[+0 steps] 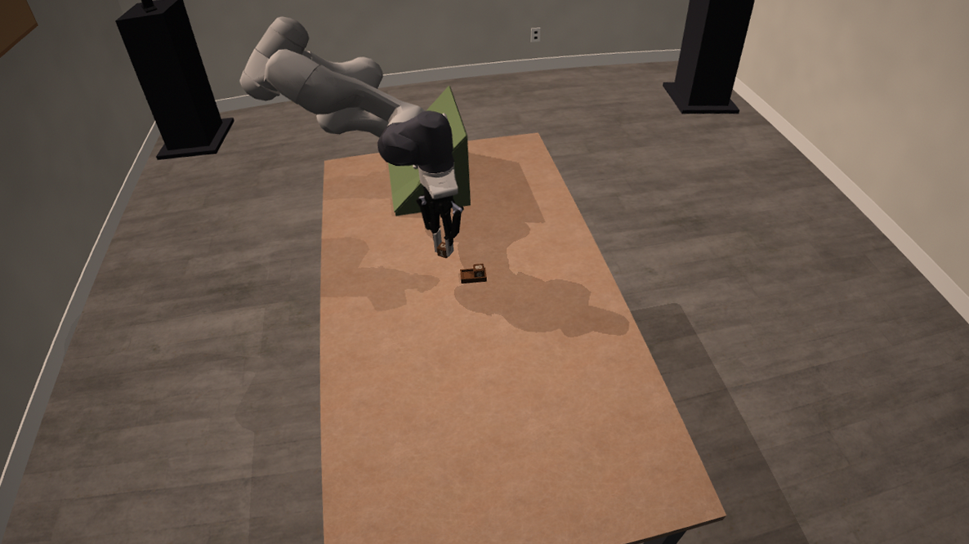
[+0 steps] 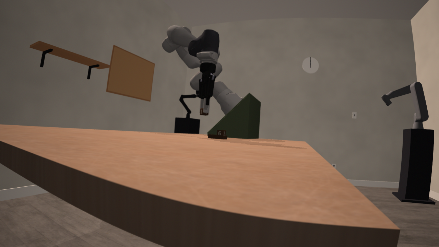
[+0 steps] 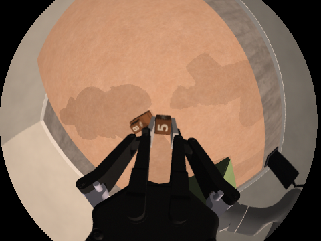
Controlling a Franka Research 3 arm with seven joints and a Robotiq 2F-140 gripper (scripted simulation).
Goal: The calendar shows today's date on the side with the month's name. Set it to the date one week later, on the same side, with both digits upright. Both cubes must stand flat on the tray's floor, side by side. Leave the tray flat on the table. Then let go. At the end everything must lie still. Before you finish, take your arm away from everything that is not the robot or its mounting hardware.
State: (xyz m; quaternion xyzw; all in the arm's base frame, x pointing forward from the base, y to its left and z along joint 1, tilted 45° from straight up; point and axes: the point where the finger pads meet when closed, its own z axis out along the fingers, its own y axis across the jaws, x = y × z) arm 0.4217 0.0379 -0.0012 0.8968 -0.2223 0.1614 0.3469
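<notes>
My gripper (image 1: 442, 246) (image 2: 204, 109) (image 3: 162, 123) is shut on a brown number cube (image 1: 443, 250) (image 2: 203, 113) (image 3: 162, 124) and holds it in the air above the table, up and to the left of the tray in the top and exterior views. The wrist view shows a 5 on the held cube. The brown tray (image 1: 465, 278) (image 2: 212, 137) (image 3: 145, 117) lies on the table. The other cube (image 1: 478, 269) (image 2: 221, 133) (image 3: 136, 127) stands in one end of it, with a 6 towards the exterior camera and an 8 in the wrist view. The month's name is too small to read.
A green wedge-shaped block (image 1: 463, 163) (image 2: 237, 122) (image 3: 214, 174) stands on the wooden table (image 1: 467, 416) (image 2: 184, 172) (image 3: 134, 50) behind the tray. Black pedestals stand on the floor away from the table.
</notes>
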